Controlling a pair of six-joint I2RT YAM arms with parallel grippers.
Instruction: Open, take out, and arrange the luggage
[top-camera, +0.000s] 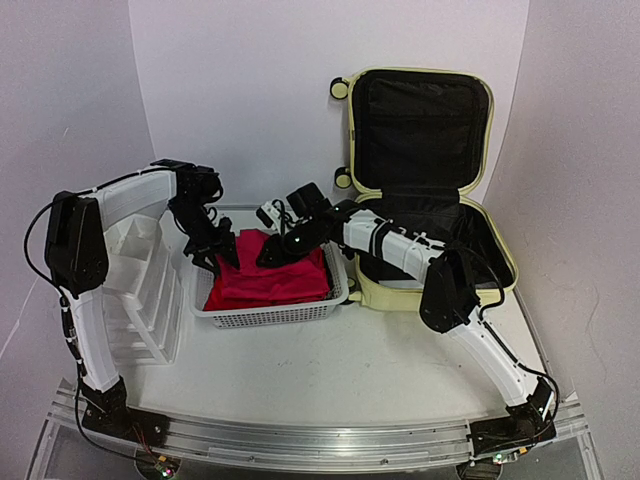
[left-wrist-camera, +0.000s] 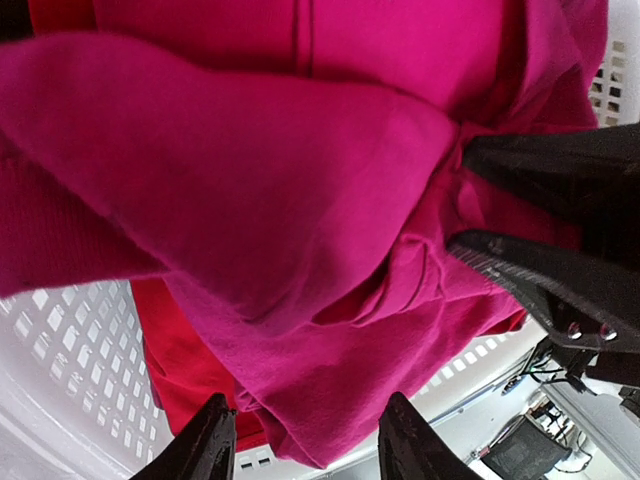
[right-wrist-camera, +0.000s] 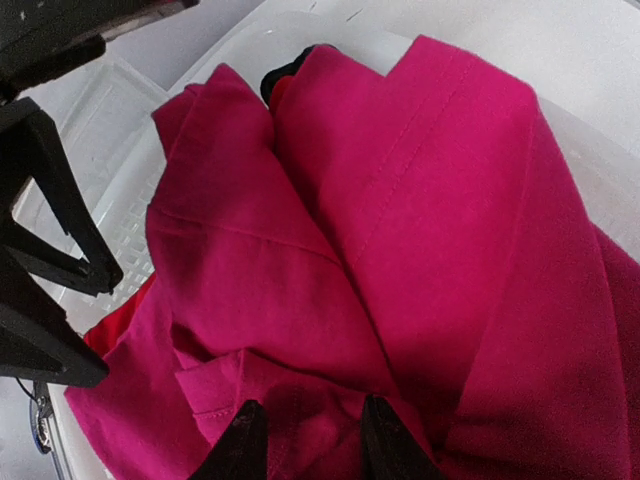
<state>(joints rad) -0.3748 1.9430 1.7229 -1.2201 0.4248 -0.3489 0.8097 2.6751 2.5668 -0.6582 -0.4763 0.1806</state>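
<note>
Looked down from above and behind the arms onto a white table (top-camera: 350, 370). Showed the luggage (top-camera: 425, 180) at the back right, lying open, lid propped upright against the wall, black lining exposed, two wheels visible on its left side. Showed a white mesh basket (top-camera: 265, 318) just left of the suitcase, heaped with bright pink cloth (top-camera: 270, 270), and a white drawer organiser (top-camera: 145, 280) left of the basket. Found both arms reaching into the basket: left gripper (top-camera: 205, 262) at the left end of the cloth, right gripper (top-camera: 268, 255) over the middle, the two close together but apart.

Looked from the left wrist straight onto the pink cloth, with a strip of red garment (left-wrist-camera: 180, 370) beneath it and basket mesh at the lower left. Showed that claw's two fingers at the bottom edge spread wide, clamping nothing. Caught the right claw entering from the right, tips pressed into creased cloth.

Looked from the right wrist over the folded pink cloth. Showed that claw's fingers part-way apart with a fold of cloth between them; could not tell whether pinching. Caught the left claw at the left edge, spread open
</note>
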